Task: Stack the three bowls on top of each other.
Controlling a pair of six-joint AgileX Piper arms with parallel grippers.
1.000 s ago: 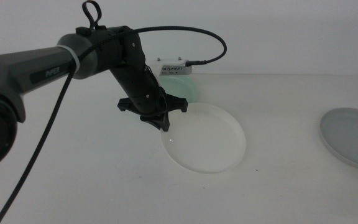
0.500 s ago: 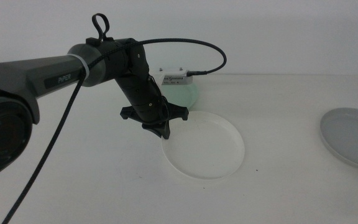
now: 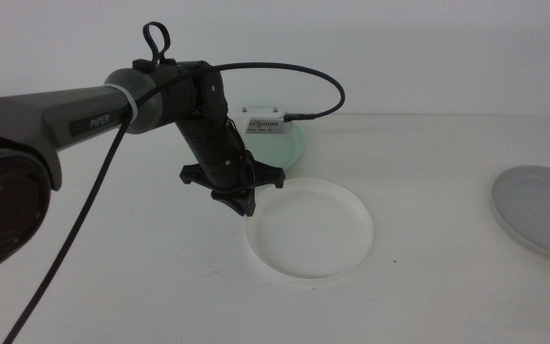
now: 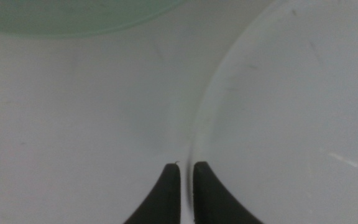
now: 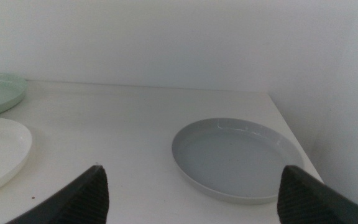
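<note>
My left gripper [image 3: 244, 204] is starting to open at the near-left rim of the white bowl [image 3: 311, 229], at the middle of the table. In the left wrist view its two dark jaws [image 4: 186, 167] are slightly open at that thin rim of the white bowl [image 4: 291, 112]. I cannot tell whether the bowl is off the table. The mint green bowl [image 3: 292, 143] lies just behind, partly hidden by the left arm, and shows as the mint green bowl [image 4: 73, 12] beyond the jaws. The grey bowl [image 3: 540, 210] rests at the far right. My right gripper [image 5: 192, 169] waits open, facing the grey bowl [image 5: 235, 155].
A white camera box with a black cable [image 3: 270, 122] sits on the left wrist, over the green bowl. The table's right edge [image 5: 291, 137] runs close behind the grey bowl. A white wall stands behind the table.
The left gripper has moved down a little, lowering the white bowl with it by the rim. The grey and green bowls have not moved.
</note>
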